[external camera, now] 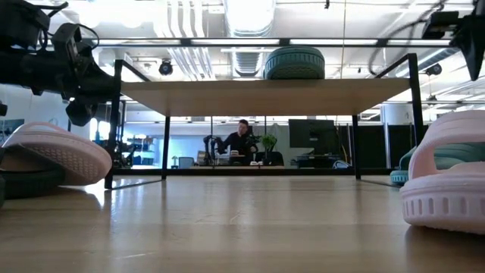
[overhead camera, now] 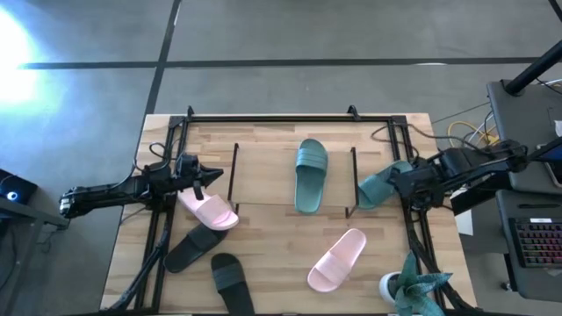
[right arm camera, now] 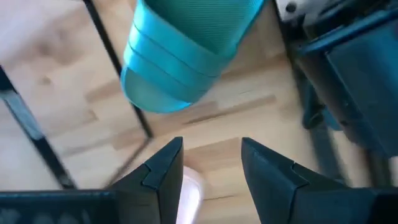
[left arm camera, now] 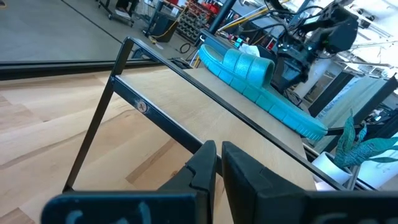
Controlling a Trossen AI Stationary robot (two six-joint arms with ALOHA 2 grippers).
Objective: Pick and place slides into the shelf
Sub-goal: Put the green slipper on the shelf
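The shelf (overhead camera: 263, 189) stands mid-table, and one teal slide (overhead camera: 311, 175) lies on its board, also seen on top in the low view (external camera: 294, 63). The second teal slide (overhead camera: 378, 187) lies on the table at the shelf's right end. My right gripper (right arm camera: 211, 165) is open and hovers just right of it, with the slide (right arm camera: 186, 56) ahead of the fingertips. My left gripper (left arm camera: 218, 165) is shut, empty, at the shelf's left end (overhead camera: 209, 175), above one pink slide (overhead camera: 211, 211). That pink slide rests partly on a black slide (overhead camera: 193, 248). The other pink slide (overhead camera: 338, 259) and black slide (overhead camera: 232, 279) lie near the table's near edge.
A large black tube frame (overhead camera: 263, 117) runs round the table, with posts near both arms. A white pot with a teal plant (overhead camera: 413, 285) stands at the near right corner. A person (external camera: 242, 140) sits far off in the room behind.
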